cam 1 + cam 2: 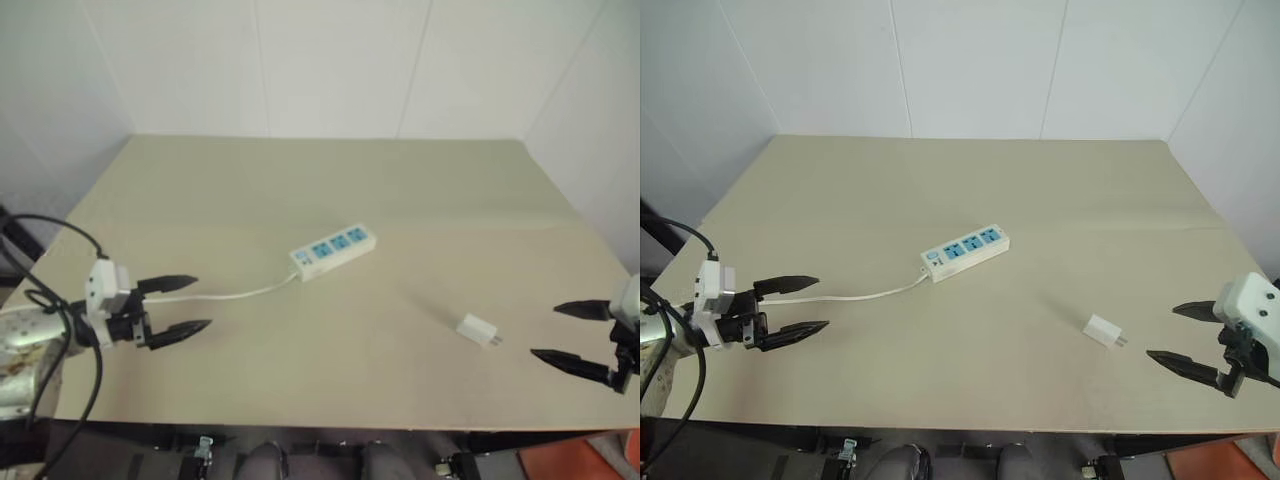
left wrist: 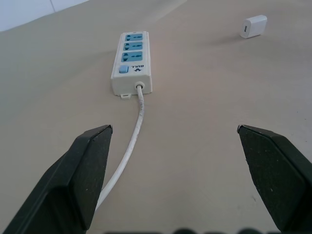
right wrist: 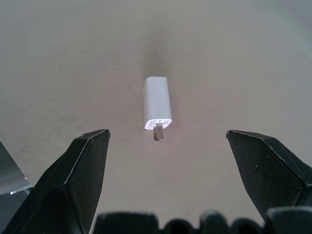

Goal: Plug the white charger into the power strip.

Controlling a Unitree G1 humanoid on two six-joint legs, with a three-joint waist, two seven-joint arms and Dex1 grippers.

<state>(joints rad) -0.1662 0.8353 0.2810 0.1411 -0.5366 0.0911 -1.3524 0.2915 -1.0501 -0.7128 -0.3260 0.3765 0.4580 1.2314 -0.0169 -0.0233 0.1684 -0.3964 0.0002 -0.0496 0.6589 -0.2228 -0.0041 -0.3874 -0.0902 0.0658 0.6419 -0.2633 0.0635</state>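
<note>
The white charger lies flat on the beige table, right of centre, its prongs toward my right gripper. That gripper hovers open a short way to the charger's right, holding nothing; in the right wrist view the charger lies ahead between the spread fingers. The power strip lies mid-table, blue sockets up, its thin white cord trailing left. My left gripper is open near the left edge, beside the cord's end. In the left wrist view the strip and charger lie ahead.
White walls close in the table at the back and on both sides. A black cable loops over my left arm. An orange patch shows below the table's front right corner.
</note>
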